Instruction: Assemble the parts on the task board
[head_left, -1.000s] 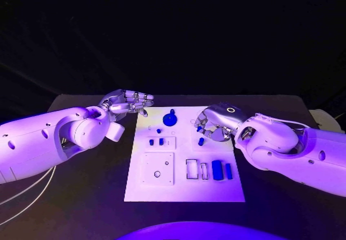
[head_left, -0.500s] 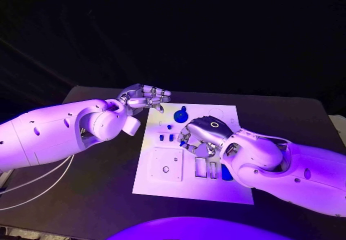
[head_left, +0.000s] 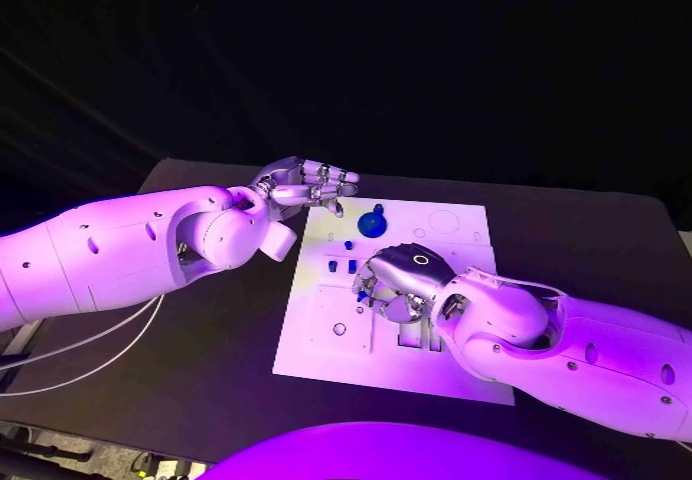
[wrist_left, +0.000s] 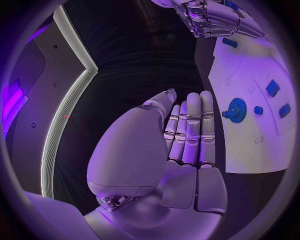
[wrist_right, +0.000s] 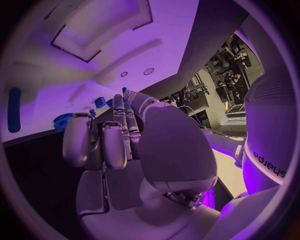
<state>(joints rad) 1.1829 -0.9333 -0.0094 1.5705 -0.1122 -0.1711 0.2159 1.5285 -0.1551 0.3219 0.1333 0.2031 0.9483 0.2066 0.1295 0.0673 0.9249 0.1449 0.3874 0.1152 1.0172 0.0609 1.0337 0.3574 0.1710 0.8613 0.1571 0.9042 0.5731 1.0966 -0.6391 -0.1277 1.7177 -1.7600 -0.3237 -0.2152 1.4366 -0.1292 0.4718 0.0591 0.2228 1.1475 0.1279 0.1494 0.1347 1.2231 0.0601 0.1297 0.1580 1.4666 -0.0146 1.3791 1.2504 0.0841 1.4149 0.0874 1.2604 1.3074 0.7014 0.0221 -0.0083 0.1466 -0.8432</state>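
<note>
Centrally, task board is seen on black desk | right hand is lowered over its middle, grip cannot be told | left hand is held empty, fingers loosely curled, beyond its far-left corner, near blue gear

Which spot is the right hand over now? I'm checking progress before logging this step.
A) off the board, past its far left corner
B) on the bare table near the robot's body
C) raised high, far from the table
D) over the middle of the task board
D: in the head view the right hand is above the middle of the task board, while the left hand stays by its far left corner.
</note>
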